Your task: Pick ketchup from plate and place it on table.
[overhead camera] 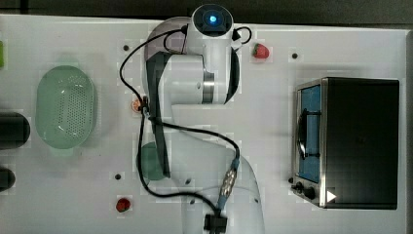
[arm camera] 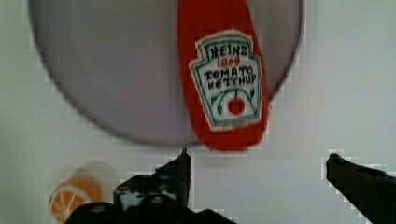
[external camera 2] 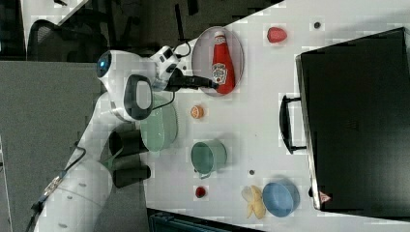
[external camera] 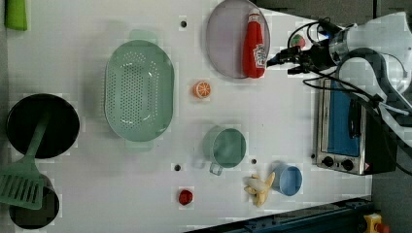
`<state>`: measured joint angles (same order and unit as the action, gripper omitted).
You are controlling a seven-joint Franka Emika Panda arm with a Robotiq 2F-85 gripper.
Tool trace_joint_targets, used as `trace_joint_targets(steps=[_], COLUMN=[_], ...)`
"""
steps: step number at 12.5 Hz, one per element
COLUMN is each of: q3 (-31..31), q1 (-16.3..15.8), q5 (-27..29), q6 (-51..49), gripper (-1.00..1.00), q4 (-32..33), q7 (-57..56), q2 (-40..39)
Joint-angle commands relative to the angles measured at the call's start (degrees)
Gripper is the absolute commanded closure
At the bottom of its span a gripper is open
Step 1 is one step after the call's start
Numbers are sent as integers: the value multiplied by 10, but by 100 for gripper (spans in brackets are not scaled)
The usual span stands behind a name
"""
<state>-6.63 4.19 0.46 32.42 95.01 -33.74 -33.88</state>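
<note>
Ketchup (external camera: 254, 44): lies flat on the plate (external camera: 226, 43), along the plate's edge at the left view's right, base end overhanging the rim.
Gripper (arm camera: 257, 163): hovers just off the bottle's base, fingers (arm camera: 180, 170) spread wide and empty.
Step in hand: approach for the grasp, I judge.
Doing it well: centre the fingers astride the labelled body, descend, close across its width.
Drop spot: bare desk (external camera: 272, 116) beside the plate, away from the orange slice (external camera: 201, 90).

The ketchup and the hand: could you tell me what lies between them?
In the wrist view, just bare table separates the open hand from the base of the ketchup.
</note>
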Motion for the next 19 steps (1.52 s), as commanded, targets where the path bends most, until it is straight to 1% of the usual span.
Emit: trace_joint_targets(steps=[1,5,11,12,15,16,19], q3=[2,3,7,6,5,5,5], q1=[-10,-18,-20,-20,-20,-20,-19], q5=[0,-12,-22,-22,-22,-22,-19], q6=[38,123,191,195,194,191,189], gripper=[-100,-100,-100,-92,-20,-17,-17], q4=[-36,-51,-58,-60,-65,-65,-65], q7=[-68,-68,-68,-68,-68,-68,-63], q2=[-43,-97,-141,-143,-139,-136,-113])
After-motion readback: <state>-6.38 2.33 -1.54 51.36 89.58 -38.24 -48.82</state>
